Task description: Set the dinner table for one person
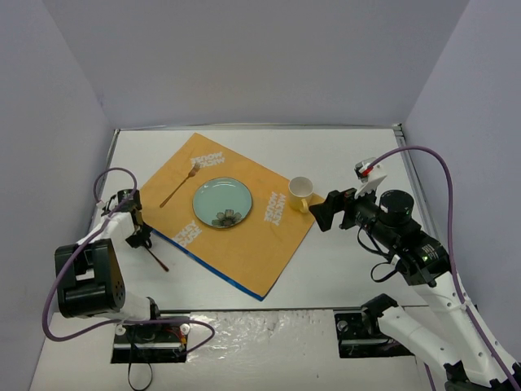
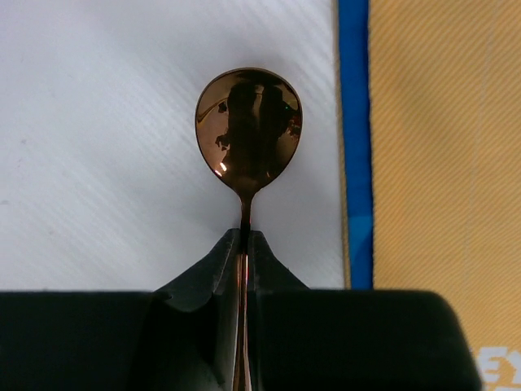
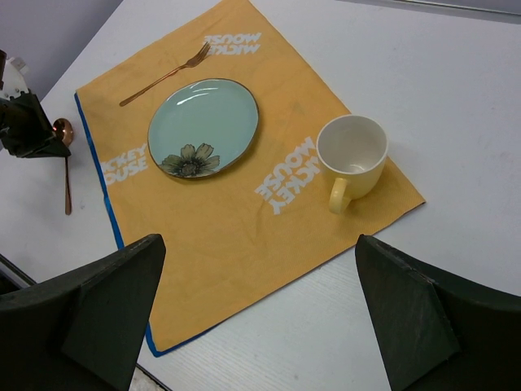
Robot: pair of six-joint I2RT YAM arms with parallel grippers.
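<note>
The dinner table is a white top with an orange blue-edged cloth laid across it. On the cloth lie a teal flowered plate, a gold fork and a yellow cup. A copper spoon lies on the bare table just left of the cloth. My left gripper is shut on its handle right behind the bowl, low over the table. My right gripper hangs open above the cloth's right corner, near the cup, with nothing in it.
Pale lavender walls close the table on three sides. The cloth's blue edge runs close beside the spoon bowl. The left arm's purple cable loops over the table's left side. The plate sits near the cloth's middle, with the fork to its left.
</note>
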